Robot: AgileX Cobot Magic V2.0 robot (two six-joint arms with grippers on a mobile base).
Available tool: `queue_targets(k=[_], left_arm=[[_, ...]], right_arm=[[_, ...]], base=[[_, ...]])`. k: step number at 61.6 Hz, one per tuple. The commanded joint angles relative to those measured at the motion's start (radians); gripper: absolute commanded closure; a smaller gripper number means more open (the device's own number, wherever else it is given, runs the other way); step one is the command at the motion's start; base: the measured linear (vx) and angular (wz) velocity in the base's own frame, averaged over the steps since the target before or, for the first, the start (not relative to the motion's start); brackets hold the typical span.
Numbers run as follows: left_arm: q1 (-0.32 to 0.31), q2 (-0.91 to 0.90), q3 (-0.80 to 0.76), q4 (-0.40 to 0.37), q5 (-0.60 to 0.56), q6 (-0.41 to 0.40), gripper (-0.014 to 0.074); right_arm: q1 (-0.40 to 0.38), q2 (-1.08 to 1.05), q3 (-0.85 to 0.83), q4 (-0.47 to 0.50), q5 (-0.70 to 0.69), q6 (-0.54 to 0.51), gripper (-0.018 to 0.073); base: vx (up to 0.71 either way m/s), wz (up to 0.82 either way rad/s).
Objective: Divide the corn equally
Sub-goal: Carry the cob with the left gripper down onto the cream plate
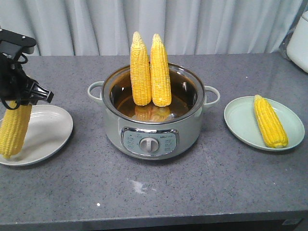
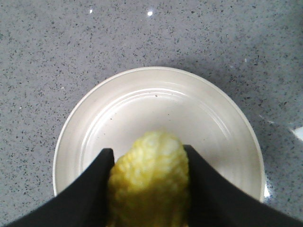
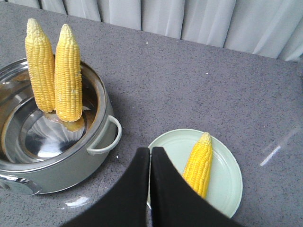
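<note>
Beneath my left fingers (image 2: 85,194), clamping a cob (image 2: 149,177), lies the white plate (image 2: 156,106); next, I'd lower and release. Right fingers (image 3: 137,189) pressed together, empty.

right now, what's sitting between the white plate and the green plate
The silver cooker pot, with two corn cobs standing upright in it; bare grey counter either side. The front view shows it.

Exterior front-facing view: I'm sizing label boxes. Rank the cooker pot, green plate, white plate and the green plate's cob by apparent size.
1. Cooker pot.
2. Green plate and white plate: look alike; the white one is cropped at the edge, so unranked.
3. Cob.
</note>
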Motion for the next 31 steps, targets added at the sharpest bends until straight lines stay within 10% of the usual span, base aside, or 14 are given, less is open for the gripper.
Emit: queue_targets(k=[1, 31], left_arm=[[0.001, -0.037, -0.029, 0.009, -0.042, -0.010, 0.0498], [0.001, -0.037, -0.029, 0.008, -0.004, -0.011, 0.0232]], right_arm=[[-0.003, -0.018, -0.024, 0.019, -0.043, -0.005, 0.0568], [-0.003, -0.018, -0.024, 0.019, -0.043, -0.005, 0.0568]], base=[[0.00, 0.00], [0.00, 0.00]])
